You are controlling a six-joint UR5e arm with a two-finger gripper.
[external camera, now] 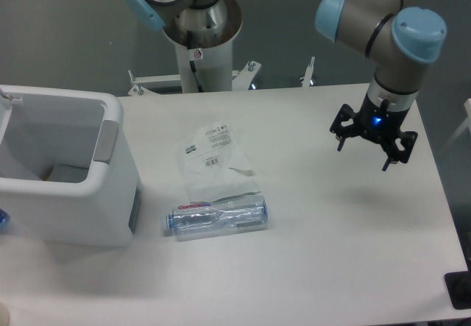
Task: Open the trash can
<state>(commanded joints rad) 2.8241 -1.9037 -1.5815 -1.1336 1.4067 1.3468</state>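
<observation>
The trash can (70,186) looks like smooth white plastic with a soft satin sheen, and the tab (107,140) at its rim is a duller grey plastic. The bottle (217,218) is clear, glossy plastic with a blue cap and a printed label band. The bag (215,157) is thin transparent film, crinkled and faintly shiny, carrying white paper-like stickers. The table (331,252) has a smooth, matt white top. The arm (383,17) shows brushed grey metal tubes with glossy light-blue plastic caps at the joints. The gripper (372,143) is matt black, its material hard to tell.
</observation>
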